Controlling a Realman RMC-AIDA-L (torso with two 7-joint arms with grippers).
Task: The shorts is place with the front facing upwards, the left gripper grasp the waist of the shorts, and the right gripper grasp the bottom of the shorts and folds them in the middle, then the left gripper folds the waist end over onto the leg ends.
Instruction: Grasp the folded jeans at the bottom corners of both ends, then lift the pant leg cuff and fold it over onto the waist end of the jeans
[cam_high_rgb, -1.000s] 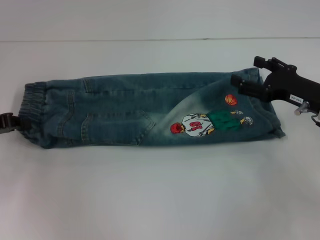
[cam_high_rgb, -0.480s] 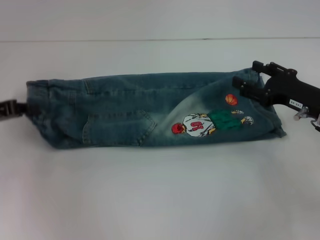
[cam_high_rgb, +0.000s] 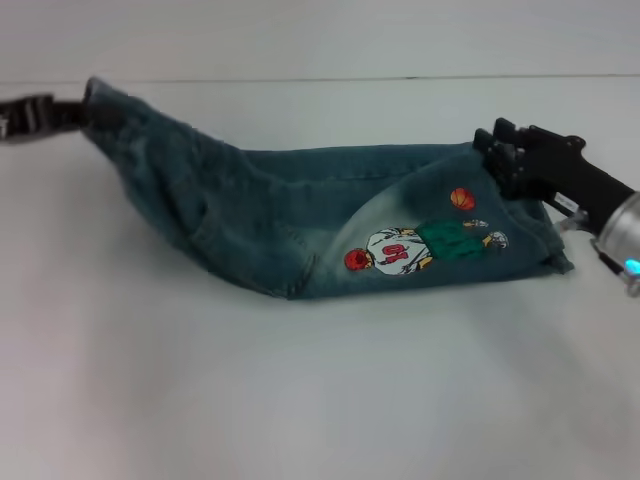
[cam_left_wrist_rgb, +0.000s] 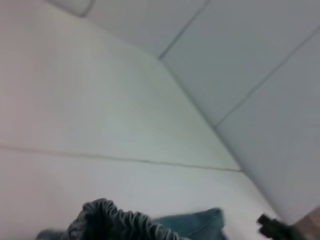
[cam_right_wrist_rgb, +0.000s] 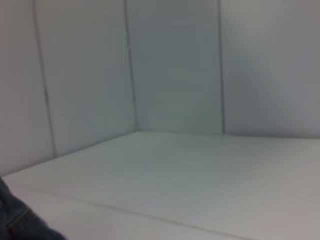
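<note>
Head view shows the shorts (cam_high_rgb: 330, 225) across the middle of the frame on the white table (cam_high_rgb: 300, 400), embroidered basketball player up; his jersey number is red but cannot be read for certain. At upper left the left gripper (cam_high_rgb: 72, 112) is clenched on the waist of the shorts (cam_high_rgb: 105, 110), raised off the table. At right the right gripper (cam_high_rgb: 500, 160) reaches in level at the leg ends (cam_high_rgb: 535, 235); whether it grips cannot be told.

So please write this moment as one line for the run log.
stage: second fold begun | left gripper: shut on waist, raised off table | right gripper: at leg ends | shorts: folded lengthwise
</note>
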